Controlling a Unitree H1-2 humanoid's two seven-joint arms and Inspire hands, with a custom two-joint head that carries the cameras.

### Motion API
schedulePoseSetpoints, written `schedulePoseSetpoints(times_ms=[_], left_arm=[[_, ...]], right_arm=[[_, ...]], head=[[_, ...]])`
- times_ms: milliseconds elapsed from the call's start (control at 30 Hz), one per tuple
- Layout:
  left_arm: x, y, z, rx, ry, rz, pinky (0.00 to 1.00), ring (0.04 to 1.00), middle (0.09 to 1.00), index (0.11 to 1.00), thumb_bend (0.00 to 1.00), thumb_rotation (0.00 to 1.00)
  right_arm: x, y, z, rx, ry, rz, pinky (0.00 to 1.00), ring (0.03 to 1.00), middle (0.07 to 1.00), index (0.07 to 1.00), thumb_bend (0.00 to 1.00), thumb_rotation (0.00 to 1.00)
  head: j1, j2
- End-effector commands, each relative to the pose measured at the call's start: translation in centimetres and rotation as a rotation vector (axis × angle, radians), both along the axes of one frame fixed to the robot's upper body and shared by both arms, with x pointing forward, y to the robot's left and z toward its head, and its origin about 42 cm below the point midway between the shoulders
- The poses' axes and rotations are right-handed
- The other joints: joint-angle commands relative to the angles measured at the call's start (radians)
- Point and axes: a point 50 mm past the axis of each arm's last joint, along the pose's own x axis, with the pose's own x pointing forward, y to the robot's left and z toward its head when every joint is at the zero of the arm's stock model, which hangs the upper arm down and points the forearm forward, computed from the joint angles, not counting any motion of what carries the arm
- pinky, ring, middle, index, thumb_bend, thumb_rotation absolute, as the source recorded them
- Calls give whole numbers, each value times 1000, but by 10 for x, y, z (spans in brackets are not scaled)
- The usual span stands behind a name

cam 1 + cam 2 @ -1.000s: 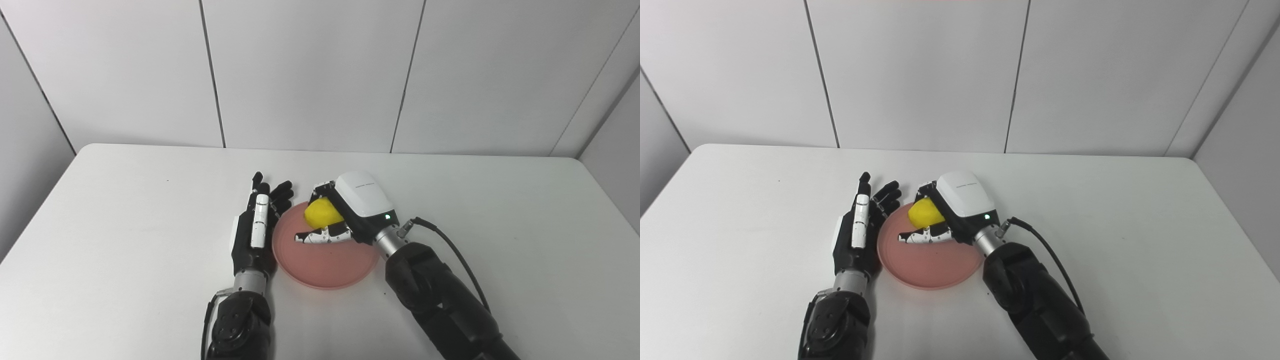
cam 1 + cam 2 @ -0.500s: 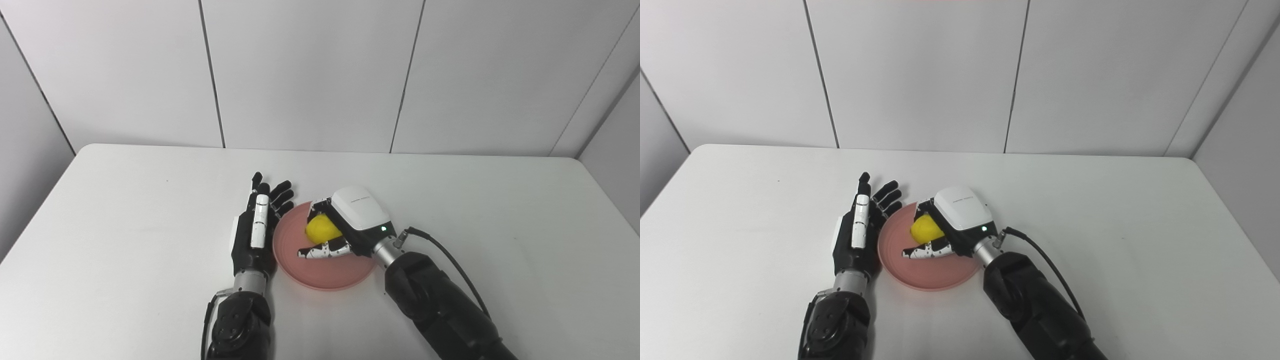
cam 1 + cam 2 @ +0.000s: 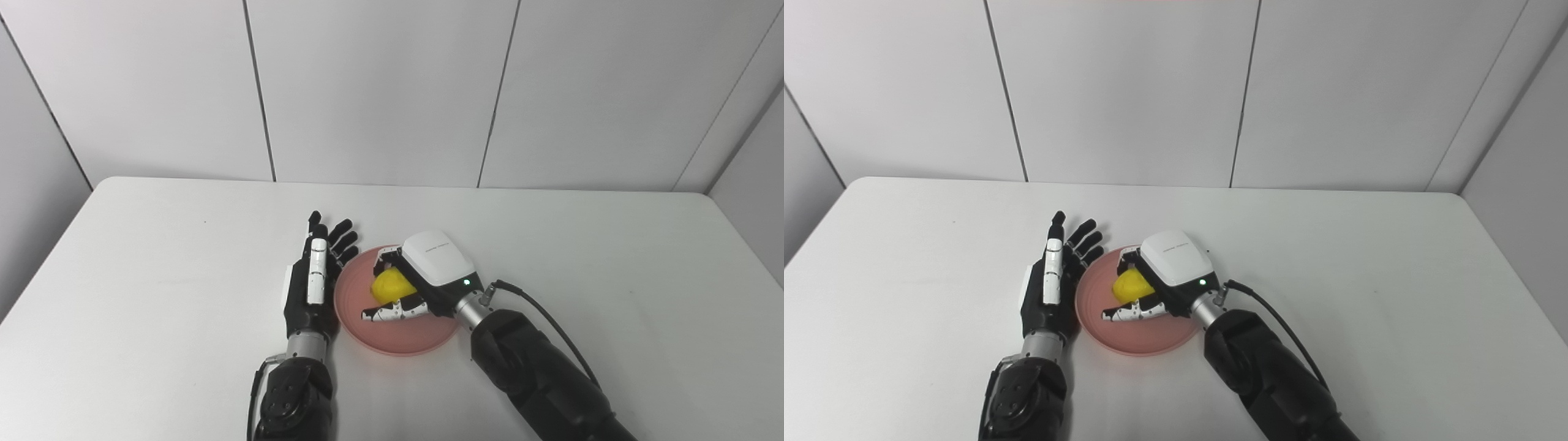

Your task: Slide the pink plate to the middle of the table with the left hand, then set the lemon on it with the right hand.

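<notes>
The right hand held the lemon low over the pink plate at mid-desk, fingers clamped around it. The left hand lay just left of the plate's rim, fingers spread and empty.

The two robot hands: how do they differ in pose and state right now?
The left robot hand is open, fingers stretched flat, holding nothing; the right robot hand is curled around the lemon. The left lies beside the pink plate, against its left rim; the right is over the plate. Both are at the plate, mid-table.
</notes>
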Motion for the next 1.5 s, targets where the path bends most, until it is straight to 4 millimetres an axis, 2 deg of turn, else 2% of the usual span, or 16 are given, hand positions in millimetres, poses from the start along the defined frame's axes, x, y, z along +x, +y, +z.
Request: schedulePoseSetpoints(times_ms=[0, 233, 300, 367, 400, 467, 567, 667, 833, 933, 1067, 1167, 1233, 1333, 1433, 1467], left_arm=[[-10, -20, -17, -46, 105, 0, 787, 781, 823, 1000, 734, 840], [-10, -21, -18, -47, 113, -8, 831, 811, 869, 1000, 746, 836], [-10, -21, -17, -50, 116, -11, 860, 844, 940, 1000, 735, 848], [-9, -21, -17, -59, 111, -7, 862, 866, 969, 1000, 726, 849], [-9, -21, -17, -64, 107, -5, 858, 862, 948, 1000, 715, 845], [-8, -21, -18, -71, 95, 2, 848, 843, 907, 1000, 706, 842], [-6, -21, -16, -65, 69, 6, 854, 833, 845, 1000, 688, 837], [-4, -19, -14, -29, 37, -4, 924, 874, 885, 972, 695, 858], [3, -16, -11, -3, 7, 0, 968, 909, 927, 999, 713, 873], [8, -13, -7, 4, -2, -4, 988, 924, 938, 1000, 716, 874], [14, -9, -1, 37, -2, -11, 999, 926, 935, 1000, 736, 923], [18, -5, 5, 37, -7, -19, 1000, 967, 947, 1000, 764, 911], [22, -1, 8, 68, -26, -23, 1000, 983, 961, 1000, 767, 952], [29, 2, 11, 66, -41, -22, 1000, 992, 971, 1000, 761, 950], [36, 6, 14, 97, -39, -17, 1000, 998, 988, 1000, 767, 956], [38, 8, 14, 110, -39, -16, 1000, 1000, 992, 1000, 774, 969]], right_arm=[[5, 3, 19, 9, -54, 15, 303, 401, 520, 572, 651, 753], [5, 0, 24, 25, -63, 18, 433, 535, 617, 646, 695, 809], [5, -1, 25, 30, -67, 19, 455, 552, 632, 657, 700, 863], [4, -1, 27, 55, -84, 25, 462, 560, 634, 659, 706, 915], [4, -2, 28, 76, -98, 28, 464, 558, 630, 657, 711, 954], [4, -3, 30, 124, -129, 30, 456, 548, 623, 653, 715, 969], [4, -6, 33, 194, -135, 15, 495, 591, 659, 670, 719, 997], [3, -12, 33, 312, -101, -11, 611, 695, 734, 721, 736, 1000], [4, -22, 29, 517, -30, -83, 622, 729, 766, 755, 792, 1000], [4, -29, 25, 719, 39, -126, 669, 770, 803, 777, 795, 1000], [4, -36, 17, 907, 74, -166, 727, 803, 819, 808, 760, 1000], [5, -39, 10, 1012, 99, -193, 771, 835, 847, 850, 678, 1000], [5, -42, 4, 1086, 128, -220, 817, 844, 853, 855, 714, 1000], [5, -44, -5, 1180, 173, -256, 842, 849, 862, 864, 737, 1000], [3, -45, -13, 1277, 236, -289, 914, 887, 888, 884, 791, 1000], [2, -46, -15, 1296, 247, -295, 927, 899, 892, 890, 780, 1000]], head=[[1, -1], [1, -1], [1, -1], [1, -2], [1, -2], [1, -2], [4, -2], [1, -5], [1, -7], [2, -8], [1, -8], [4, -7], [6, -7], [5, -6], [5, -5], [4, -5]])
